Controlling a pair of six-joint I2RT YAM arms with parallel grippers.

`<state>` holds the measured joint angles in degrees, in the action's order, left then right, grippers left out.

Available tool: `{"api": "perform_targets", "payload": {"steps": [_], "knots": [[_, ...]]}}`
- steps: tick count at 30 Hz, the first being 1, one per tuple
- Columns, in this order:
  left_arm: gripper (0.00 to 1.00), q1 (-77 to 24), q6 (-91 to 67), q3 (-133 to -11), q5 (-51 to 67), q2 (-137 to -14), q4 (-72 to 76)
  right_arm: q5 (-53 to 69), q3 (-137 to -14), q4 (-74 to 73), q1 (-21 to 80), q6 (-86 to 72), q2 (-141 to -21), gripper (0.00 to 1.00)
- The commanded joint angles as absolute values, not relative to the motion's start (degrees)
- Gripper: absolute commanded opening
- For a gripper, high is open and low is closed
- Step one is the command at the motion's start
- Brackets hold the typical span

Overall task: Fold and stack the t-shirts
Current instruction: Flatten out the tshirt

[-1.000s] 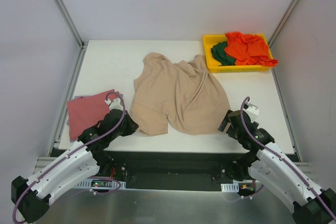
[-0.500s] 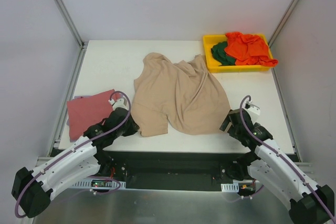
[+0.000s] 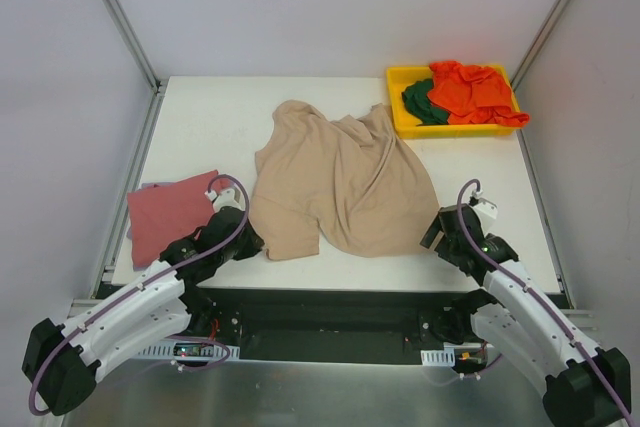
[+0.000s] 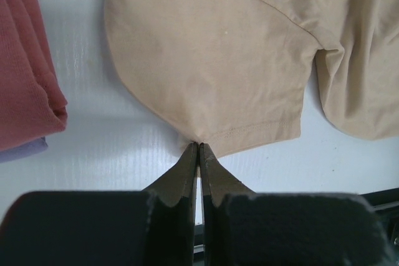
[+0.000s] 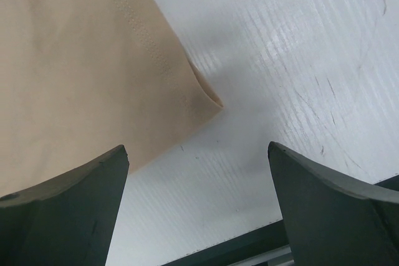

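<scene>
Tan t-shirt [image 3: 340,182] lies rumpled, front up, mid-table, on the white tabletop [image 3: 200,127]. L gripper [image 4: 198,144] is down at its near-left sleeve's cuff corner, fingers pinched tight together w/ the tip of the cloth caught between them. R gripper [image 5: 196,147] sits low at the near-right hem corner, fingers spread wide. That corner lies flat on the table between and just ahead of them, and one finger overlaps the cloth edge.

Dusty-red t-shirt [image 3: 170,212] is folded square near the table's left edge, just beside the L gripper, w/ a lavender t-shirt [image 4: 22,149] peeking out under it. Far-right corner: yellow bin [image 3: 450,130] w/ an orange-red t-shirt [image 3: 470,87] heaped beside a dark green t-shirt [image 3: 420,102].
</scene>
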<state>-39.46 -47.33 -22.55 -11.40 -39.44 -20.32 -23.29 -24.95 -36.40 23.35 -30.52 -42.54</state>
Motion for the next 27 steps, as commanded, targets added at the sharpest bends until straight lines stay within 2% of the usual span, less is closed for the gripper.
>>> {"api": "perform_targets", "payload": {"steps": [1, 14, 24, 27], "knots": [[0.00, -40.17, -48.51, -22.50, -12.57, -40.60, -19.16, -22.59, -26.28, -35.42, 21.98, -28.92, -42.63, 0.96], [0.00, -40.17, -47.64, -21.89, -12.66, -40.34, -19.07, -20.13, -26.98, -35.51, 16.62, -25.14, -43.33, 0.96], [0.00, -40.17, -47.11, -21.01, -13.27, -39.11, -18.99, -11.87, -27.25, -31.91, 11.69, -22.41, -51.14, 0.99], [0.00, -40.08, -47.02, -20.74, -13.62, -39.11, -18.98, -10.28, -27.51, -29.01, 11.60, -22.23, -53.96, 0.90]]}}
